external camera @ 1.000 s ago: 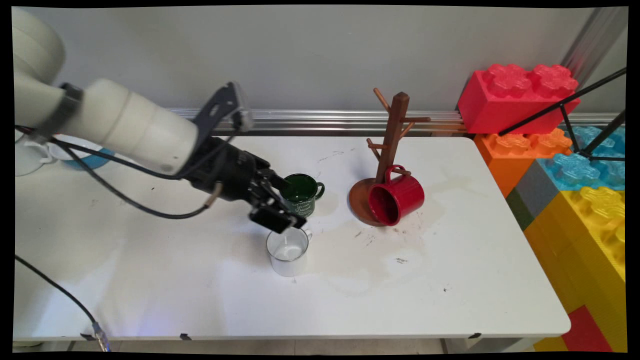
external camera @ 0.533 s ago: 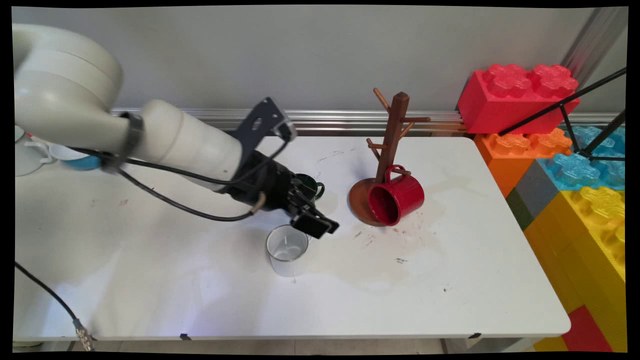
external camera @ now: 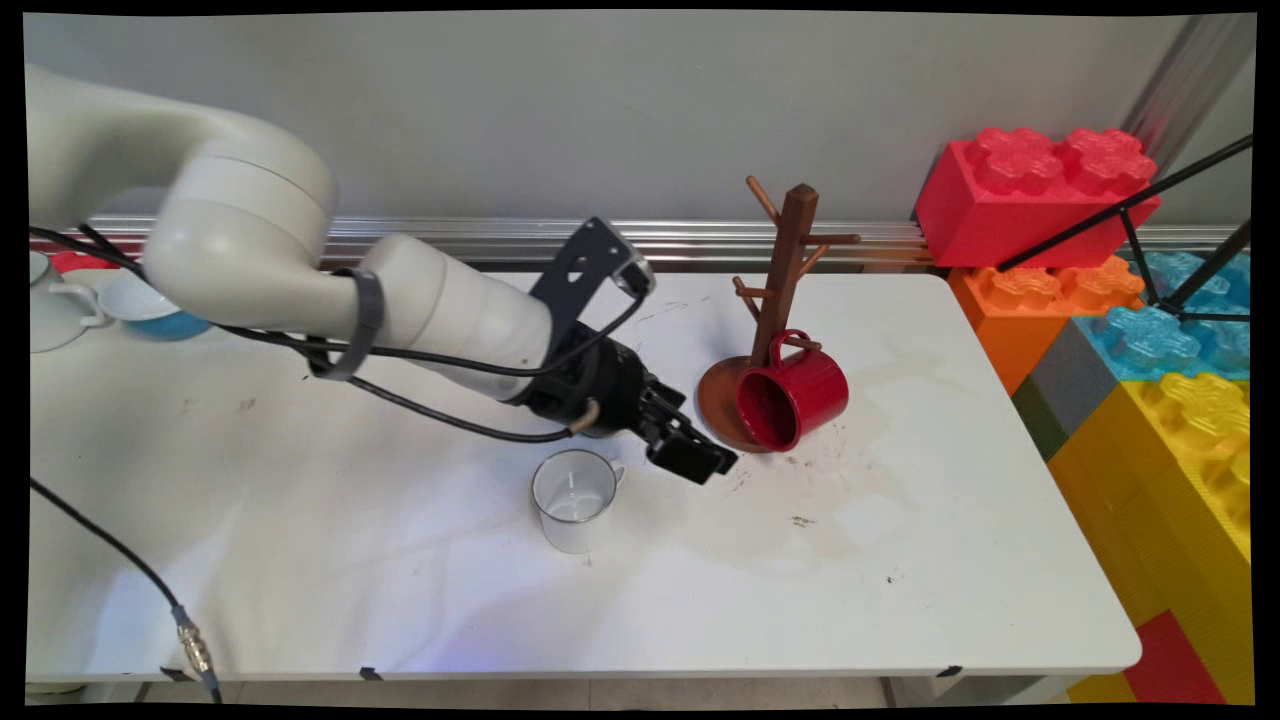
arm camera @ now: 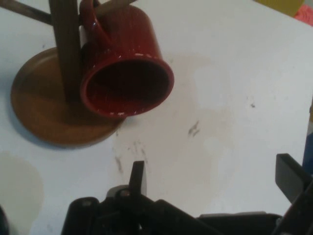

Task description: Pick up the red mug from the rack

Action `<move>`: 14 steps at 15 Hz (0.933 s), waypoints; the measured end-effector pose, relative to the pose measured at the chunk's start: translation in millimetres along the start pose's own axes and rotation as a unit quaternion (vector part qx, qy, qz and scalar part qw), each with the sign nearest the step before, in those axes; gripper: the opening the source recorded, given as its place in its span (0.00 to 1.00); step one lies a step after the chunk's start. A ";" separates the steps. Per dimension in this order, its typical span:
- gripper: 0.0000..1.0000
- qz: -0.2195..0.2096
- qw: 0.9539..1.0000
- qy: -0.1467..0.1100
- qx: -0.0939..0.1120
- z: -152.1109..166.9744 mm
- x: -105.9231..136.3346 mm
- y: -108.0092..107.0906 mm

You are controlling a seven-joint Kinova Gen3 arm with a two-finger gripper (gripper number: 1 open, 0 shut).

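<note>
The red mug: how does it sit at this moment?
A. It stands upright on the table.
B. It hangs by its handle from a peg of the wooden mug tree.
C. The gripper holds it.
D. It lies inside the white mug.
B: the red mug hangs tilted, handle hooked over a low peg of the mug tree, apart from the gripper.

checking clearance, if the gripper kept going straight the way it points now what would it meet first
Probably the red mug hanging on the wooden mug tree, or the tree's round base beside it. The open gripper aims there; depth is uncertain, so it might touch the table first.

White table (external camera: 300, 560) against a grey wall (external camera: 600, 100) (metal rail (external camera: 700, 240) along its base)
</note>
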 end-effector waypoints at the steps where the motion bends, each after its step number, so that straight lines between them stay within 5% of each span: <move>1: 1.00 -0.002 1.000 0.002 -0.001 5.1 0.6 -0.3; 14: 1.00 -0.046 0.998 0.025 -0.017 56.4 4.4 -8.0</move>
